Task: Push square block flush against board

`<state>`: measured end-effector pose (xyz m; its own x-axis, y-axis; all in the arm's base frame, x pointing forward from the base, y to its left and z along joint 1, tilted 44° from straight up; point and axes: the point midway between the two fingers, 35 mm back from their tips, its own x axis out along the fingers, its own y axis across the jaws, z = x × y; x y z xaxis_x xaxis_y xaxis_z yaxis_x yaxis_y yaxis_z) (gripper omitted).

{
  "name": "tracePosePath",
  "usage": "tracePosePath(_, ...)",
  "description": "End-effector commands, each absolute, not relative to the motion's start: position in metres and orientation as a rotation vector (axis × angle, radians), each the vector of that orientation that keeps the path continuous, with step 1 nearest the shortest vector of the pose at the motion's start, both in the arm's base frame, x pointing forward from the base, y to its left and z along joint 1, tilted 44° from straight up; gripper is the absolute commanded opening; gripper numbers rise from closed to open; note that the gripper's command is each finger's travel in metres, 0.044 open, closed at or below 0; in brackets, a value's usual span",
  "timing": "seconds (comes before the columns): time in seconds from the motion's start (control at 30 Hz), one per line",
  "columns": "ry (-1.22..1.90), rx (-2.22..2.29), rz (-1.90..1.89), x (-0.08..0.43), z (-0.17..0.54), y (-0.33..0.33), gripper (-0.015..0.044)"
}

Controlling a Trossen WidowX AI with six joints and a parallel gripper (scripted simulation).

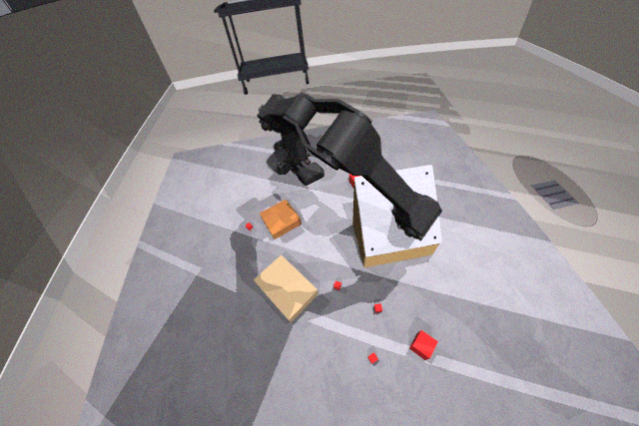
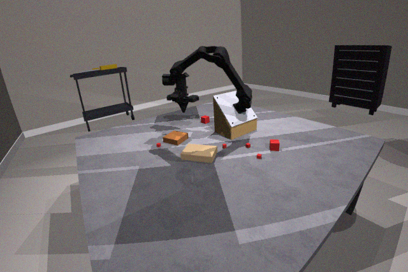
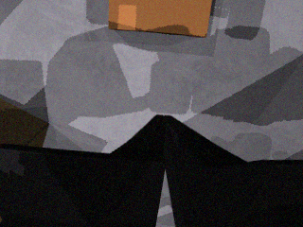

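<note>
The orange square block [image 1: 280, 215] [image 2: 175, 137] [image 3: 163, 16] lies flat on the table, its near part cut off by the top edge of the wrist view. The tan rectangular board [image 1: 281, 284] [image 2: 198, 152] lies flat on the camera side of the block. A gap of bare table separates them; they do not touch. The board is out of the wrist view. My gripper [image 2: 183, 110] [image 3: 162, 123] is shut and empty, pointing down. It hangs above the table beyond the block, on the side away from the board, and touches neither part.
The arm stands on a wedge-shaped base [image 1: 378, 205] [image 2: 222, 124] with a white sloped top, right of the block. A tiny red cube [image 1: 249, 226] [image 2: 158, 144] lies just left of the block. Several other red cubes lie right of the board, and one [image 2: 204, 119] lies beside the base.
</note>
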<state>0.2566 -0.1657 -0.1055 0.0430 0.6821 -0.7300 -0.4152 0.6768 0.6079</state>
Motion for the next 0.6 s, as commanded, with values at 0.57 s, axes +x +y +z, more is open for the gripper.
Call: tracePosePath(0.57, 1.251, 0.101, 0.900, 0.391, -0.030, -0.043, 0.0000)
